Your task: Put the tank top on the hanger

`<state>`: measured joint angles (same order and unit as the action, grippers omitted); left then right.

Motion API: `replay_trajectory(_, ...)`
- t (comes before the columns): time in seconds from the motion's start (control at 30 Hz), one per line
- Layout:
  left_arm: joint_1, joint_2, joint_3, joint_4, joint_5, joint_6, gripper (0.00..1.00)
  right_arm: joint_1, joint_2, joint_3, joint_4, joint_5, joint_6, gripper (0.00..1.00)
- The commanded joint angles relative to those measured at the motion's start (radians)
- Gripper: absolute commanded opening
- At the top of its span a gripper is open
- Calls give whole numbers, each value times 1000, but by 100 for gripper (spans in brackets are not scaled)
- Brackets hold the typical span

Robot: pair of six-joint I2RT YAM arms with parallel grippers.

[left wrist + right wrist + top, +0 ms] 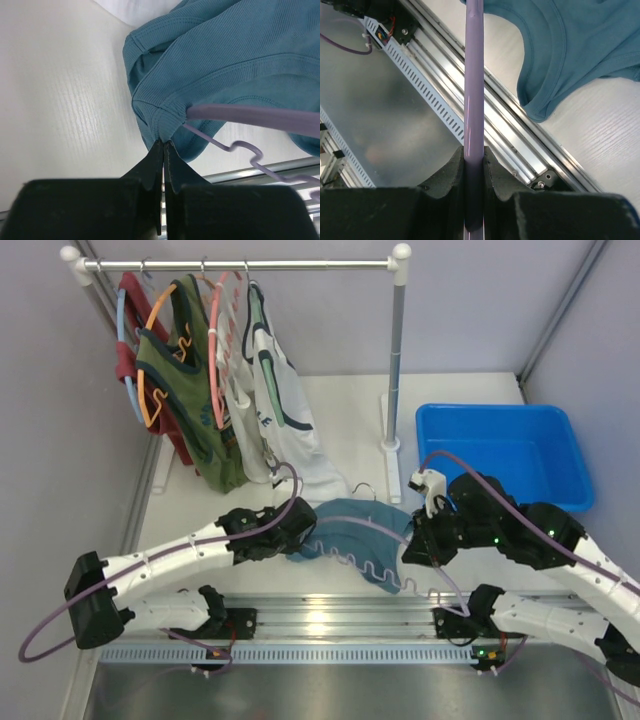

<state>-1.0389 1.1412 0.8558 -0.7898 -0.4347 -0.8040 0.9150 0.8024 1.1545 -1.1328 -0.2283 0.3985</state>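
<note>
The teal tank top [352, 538] lies bunched on the white table between my two arms, with the lavender hanger [372, 569] threaded partly through it. The hanger's wavy edge shows below the cloth. In the left wrist view my left gripper [163, 146] is shut on a seam edge of the tank top [225, 50], right where the hanger [250, 116] comes out of the fabric. In the right wrist view my right gripper [474, 156] is shut on the hanger's straight bar [474, 75]. There the tank top [570, 45] lies short of the table's front edge.
A clothes rack [240, 262] stands at the back left, carrying an olive green top [190, 390], a white top [280, 400] and other garments on coloured hangers. Its right post [395, 360] rises behind the tank top. A blue bin [505, 450] sits at the right. An aluminium rail [330, 620] runs along the near edge.
</note>
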Motion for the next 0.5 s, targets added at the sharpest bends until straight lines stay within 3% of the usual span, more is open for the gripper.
replay_trajectory(0.0, -4, -43, 52, -38, -4, 29, 0, 35, 27, -24, 162, 37, 17, 0)
replay_trajectory(0.47, -4, -58, 150, -109, 62, 181, 0, 84, 34, -96, 358, 35, -84, 0)
